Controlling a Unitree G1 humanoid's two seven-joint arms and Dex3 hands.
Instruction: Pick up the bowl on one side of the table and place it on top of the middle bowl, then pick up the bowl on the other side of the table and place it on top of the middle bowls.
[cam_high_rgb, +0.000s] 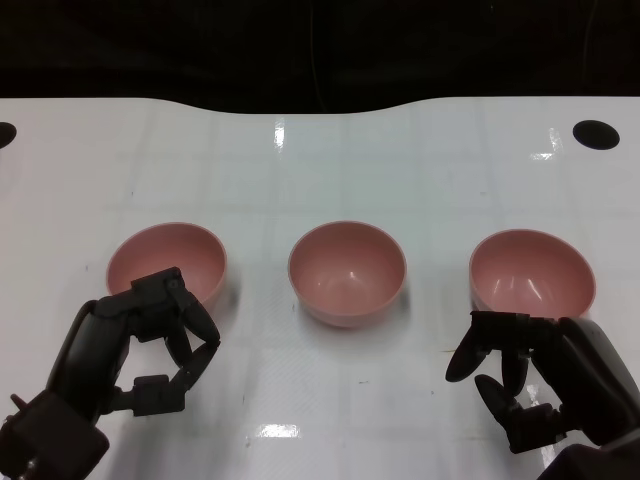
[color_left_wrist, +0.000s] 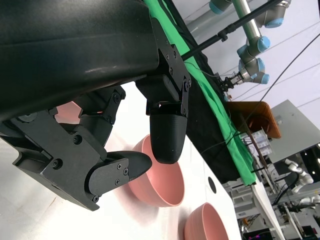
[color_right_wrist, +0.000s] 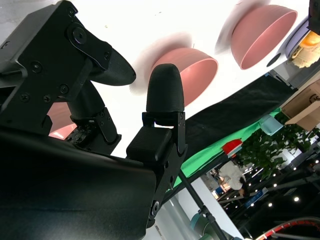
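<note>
Three pink bowls stand in a row on the white table (cam_high_rgb: 330, 170): the left bowl (cam_high_rgb: 165, 258), the middle bowl (cam_high_rgb: 347, 272) and the right bowl (cam_high_rgb: 532, 270), all upright and apart. My left hand (cam_high_rgb: 150, 340) hovers at the left bowl's near rim with its fingers shut and nothing in them. Just in front of the right bowl, my right hand (cam_high_rgb: 520, 385) also holds nothing, fingers shut. The left wrist view looks past my left hand (color_left_wrist: 90, 155) to the middle bowl (color_left_wrist: 160, 182). Beyond my right hand (color_right_wrist: 100, 130), the right wrist view also shows the middle bowl (color_right_wrist: 192, 70).
A round black hole (cam_high_rgb: 596, 134) sits at the table's far right corner and another (cam_high_rgb: 3, 133) at the far left. The table's far edge curves inward at its middle. Green cloth (color_left_wrist: 220, 120) and other robot arms (color_left_wrist: 250, 45) lie beyond the table.
</note>
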